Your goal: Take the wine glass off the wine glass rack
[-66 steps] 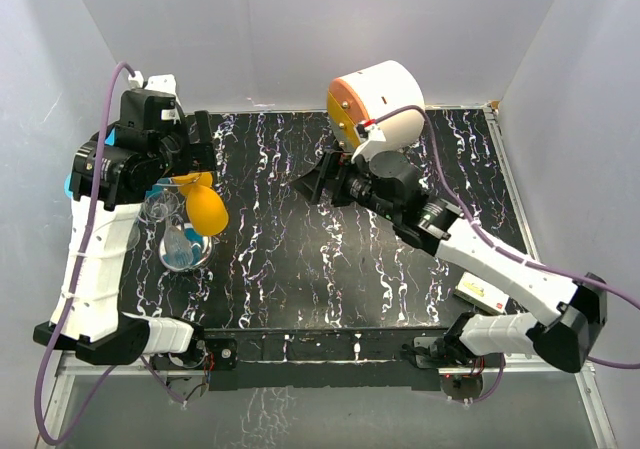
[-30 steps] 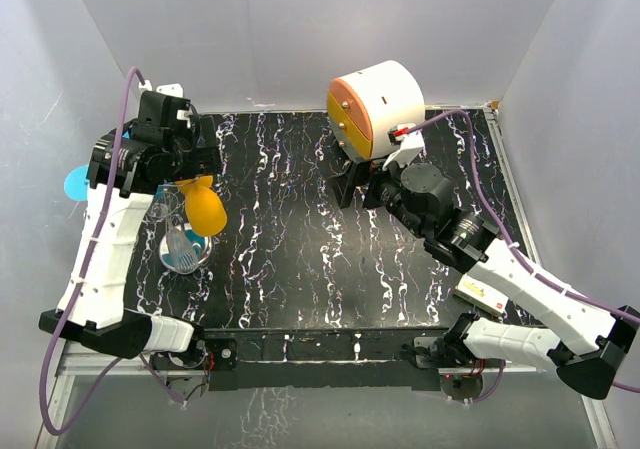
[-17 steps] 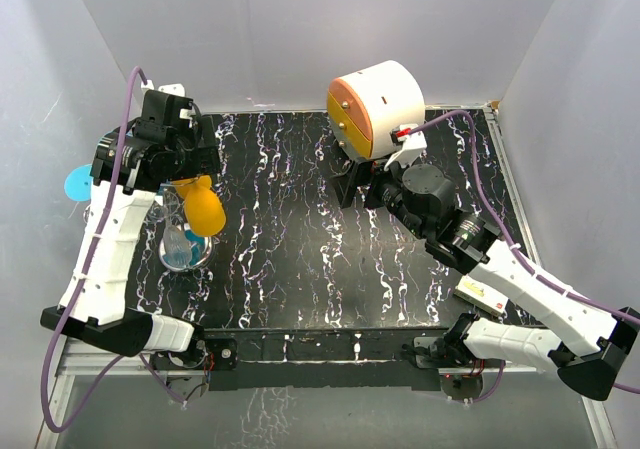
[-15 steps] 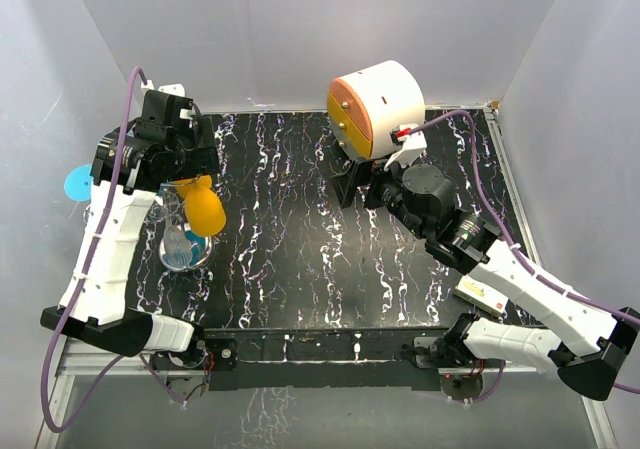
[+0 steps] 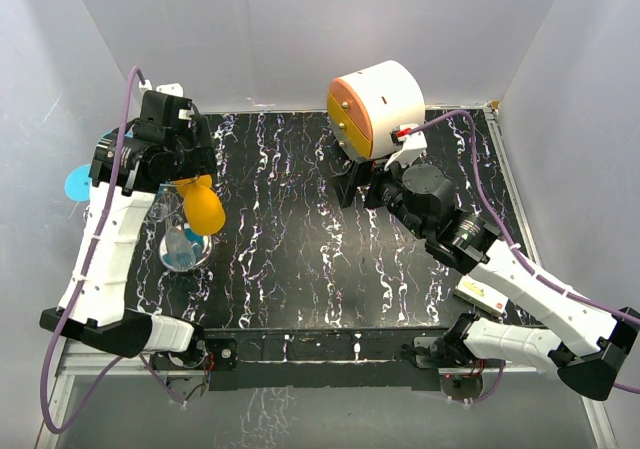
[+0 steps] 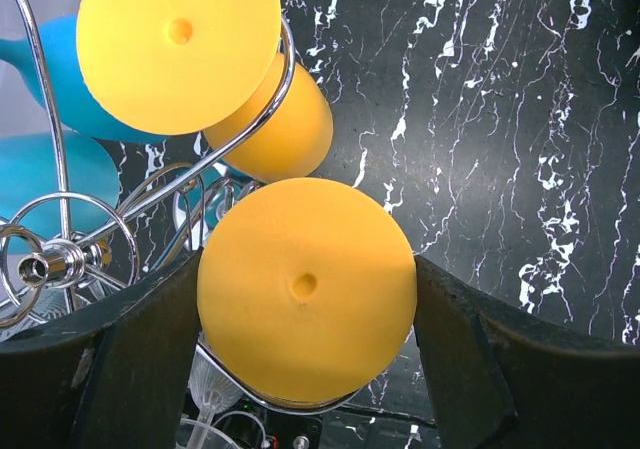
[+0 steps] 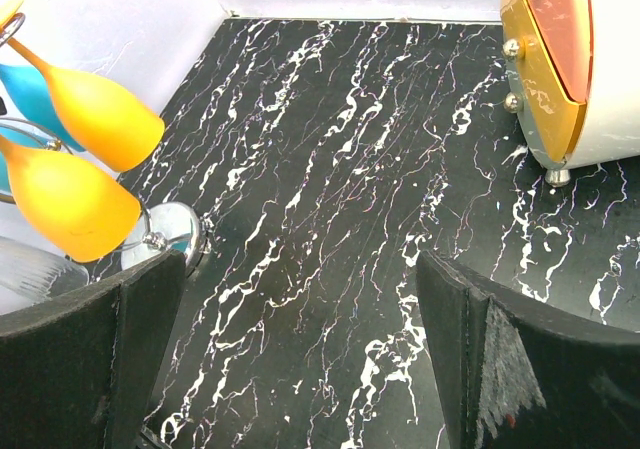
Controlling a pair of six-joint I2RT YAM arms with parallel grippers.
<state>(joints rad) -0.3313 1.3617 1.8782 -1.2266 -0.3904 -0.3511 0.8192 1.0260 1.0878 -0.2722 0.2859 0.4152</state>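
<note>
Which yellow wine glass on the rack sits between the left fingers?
The lower yellow glass in the left wrist view: its round foot fills the gap between the fingers. The upper yellow glass hangs clear of them.

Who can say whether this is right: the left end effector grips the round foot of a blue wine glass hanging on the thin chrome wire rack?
The colour is wrong. The left wrist view shows the left end effector gripping the round foot of a yellow wine glass hanging on the thin chrome wire rack.
</note>
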